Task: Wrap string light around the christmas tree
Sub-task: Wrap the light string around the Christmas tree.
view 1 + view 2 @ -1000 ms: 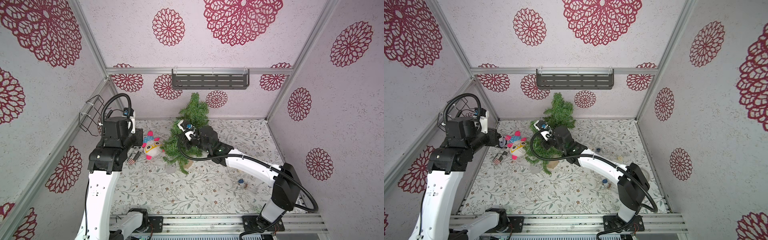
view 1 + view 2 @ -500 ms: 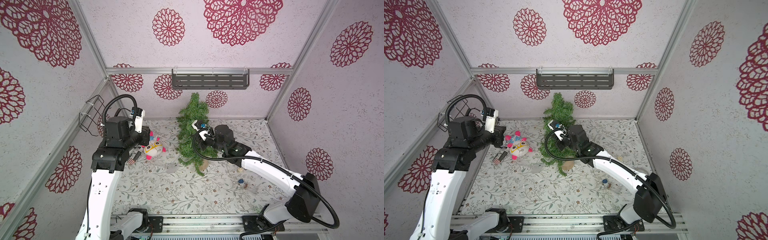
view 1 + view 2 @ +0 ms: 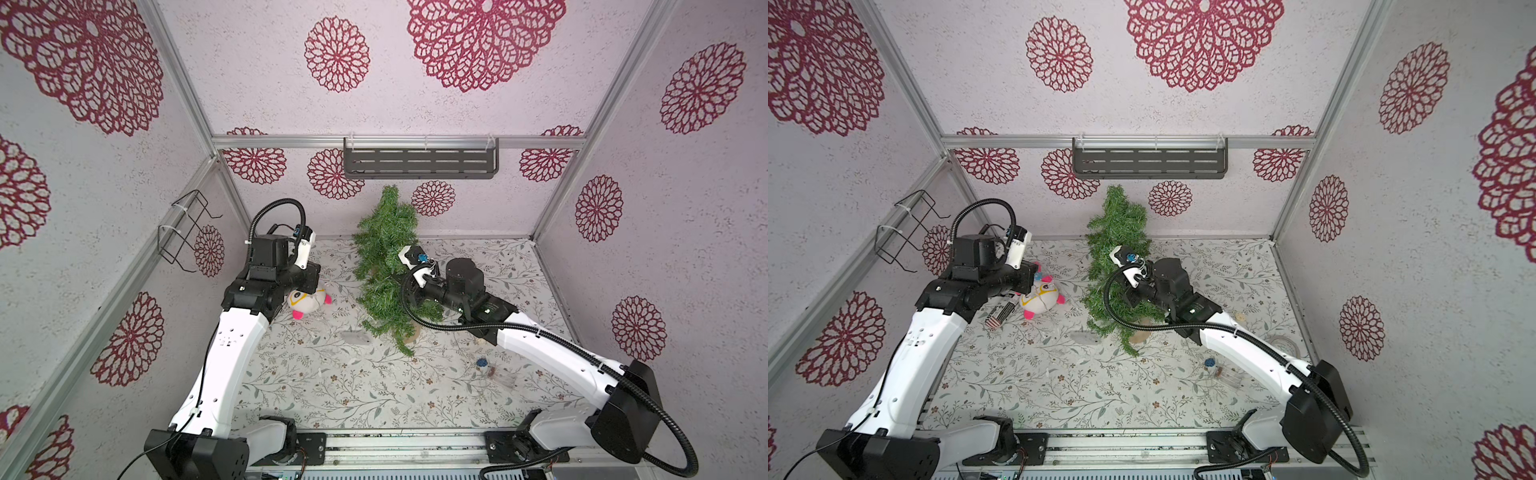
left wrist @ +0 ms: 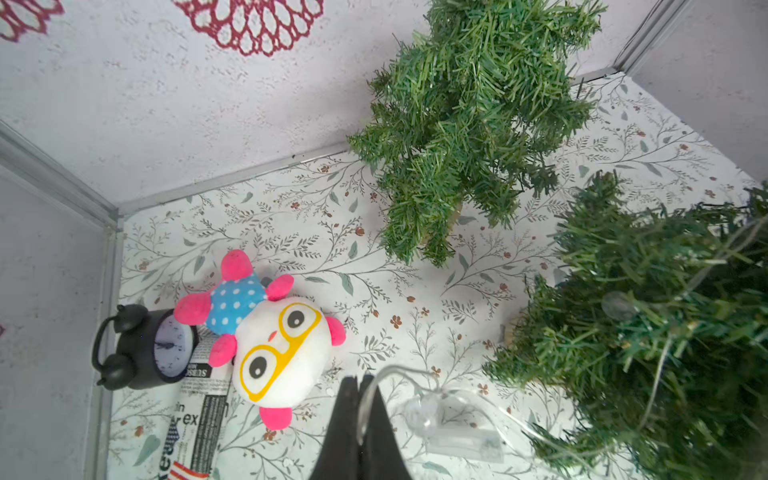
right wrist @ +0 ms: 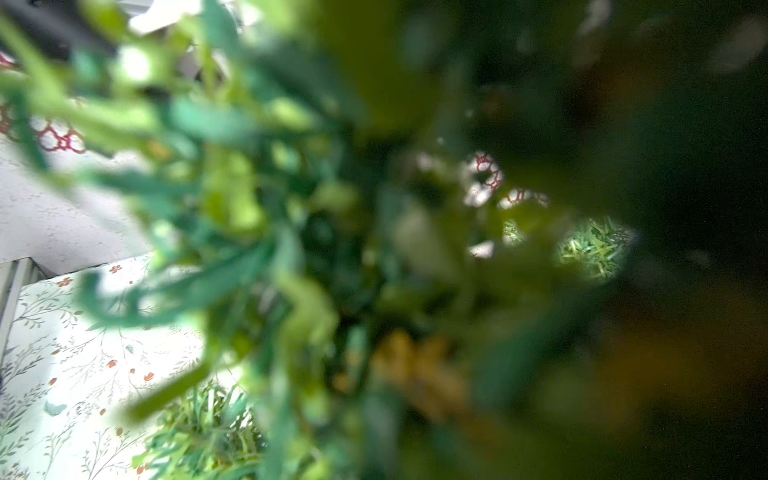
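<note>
Two grippers work: our left gripper (image 4: 359, 388) clamps the string light (image 4: 424, 409) wire, left of the christmas tree (image 3: 382, 293); our right gripper (image 3: 1131, 297) sits buried in branches, so we cannot tell its grip; we should circle slowly, wire taut.

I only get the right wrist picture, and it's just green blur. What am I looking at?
Observer: Branches of a small tree. The right arm reaches into it.
Operator: So where are the lights?
Observer: The left tool is shut on the string light, and its wire leads over to that tree.
Operator: Does it have a battery?
Observer: Yes, a clear battery box lies on the table beside the tree.
</note>
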{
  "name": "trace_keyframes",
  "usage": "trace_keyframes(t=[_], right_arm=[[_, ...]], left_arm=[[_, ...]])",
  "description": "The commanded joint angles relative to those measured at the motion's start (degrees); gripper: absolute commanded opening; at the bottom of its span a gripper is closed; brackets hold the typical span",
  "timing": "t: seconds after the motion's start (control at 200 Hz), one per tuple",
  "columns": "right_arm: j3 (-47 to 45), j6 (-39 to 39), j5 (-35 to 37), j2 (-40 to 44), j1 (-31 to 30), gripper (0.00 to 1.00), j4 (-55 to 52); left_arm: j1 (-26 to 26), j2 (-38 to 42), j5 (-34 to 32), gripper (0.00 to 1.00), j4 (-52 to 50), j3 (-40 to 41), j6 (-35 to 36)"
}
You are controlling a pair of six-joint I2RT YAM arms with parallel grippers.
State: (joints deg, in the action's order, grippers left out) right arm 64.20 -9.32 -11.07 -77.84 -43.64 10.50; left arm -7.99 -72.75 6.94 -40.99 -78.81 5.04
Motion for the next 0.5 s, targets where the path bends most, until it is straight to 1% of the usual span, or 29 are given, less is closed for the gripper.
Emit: trace_keyframes(t=[0.0,0.16,0.38,0.495], right_arm=[[-0.48,2.14,-4.85,3.18,0.04,0.00,0.16],[-0.90,3.51,-6.77,4.35,0.04,0.00,0.37],[-1.04,2.88,-7.96,2.92,0.30,0.00,-0.61],[-0.93,4.03,-10.50,3.55,1.58,0.09,-1.00]], left_arm=[[-0.91,-1.85,-2.03,0.00,4.98,-3.67,5.64],[-2.86,-4.18,-1.17,0.00,9.20,-5.98,8.77],[-6.97,-6.62,2.48,0.00,19.17,-5.31,14.57],[-7.18,-8.46,5.87,0.00,22.20,-6.00,15.79]])
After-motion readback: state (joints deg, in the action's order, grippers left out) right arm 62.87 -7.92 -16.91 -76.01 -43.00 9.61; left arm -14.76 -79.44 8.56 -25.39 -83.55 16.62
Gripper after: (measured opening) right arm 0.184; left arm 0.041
